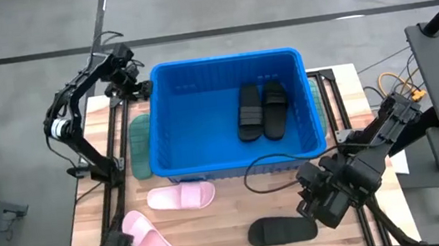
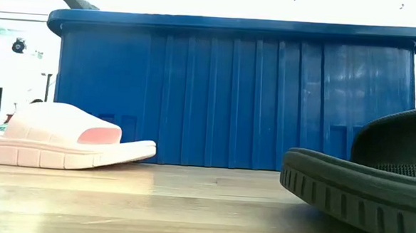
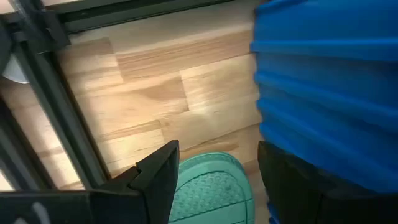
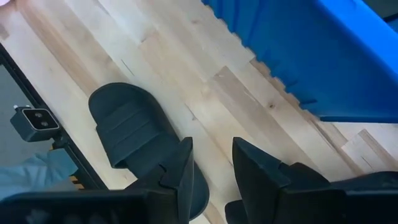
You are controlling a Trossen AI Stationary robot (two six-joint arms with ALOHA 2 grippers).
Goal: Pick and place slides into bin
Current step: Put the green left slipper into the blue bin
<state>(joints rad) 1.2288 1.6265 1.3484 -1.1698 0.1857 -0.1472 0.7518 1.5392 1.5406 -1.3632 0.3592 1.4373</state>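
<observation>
Blue bin (image 1: 175,158) mid-table, two black slides (image 1: 261,109) inside. Left arm reaches past bin's far left corner, left gripper (image 3: 214,171) spread above the green slide (image 3: 211,190), holding nothing. Right gripper (image 4: 211,168) high, narrowly parted, empty, over the loose black slide (image 4: 127,134). Pink slides (image 1: 180,197) near front.

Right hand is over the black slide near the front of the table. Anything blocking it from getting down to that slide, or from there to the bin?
Nothing visible lies between the right hand and the black slide. Bare wood separates the slide from the bin; only the bin's own wall has to be cleared, so a lift looks necessary.
</observation>
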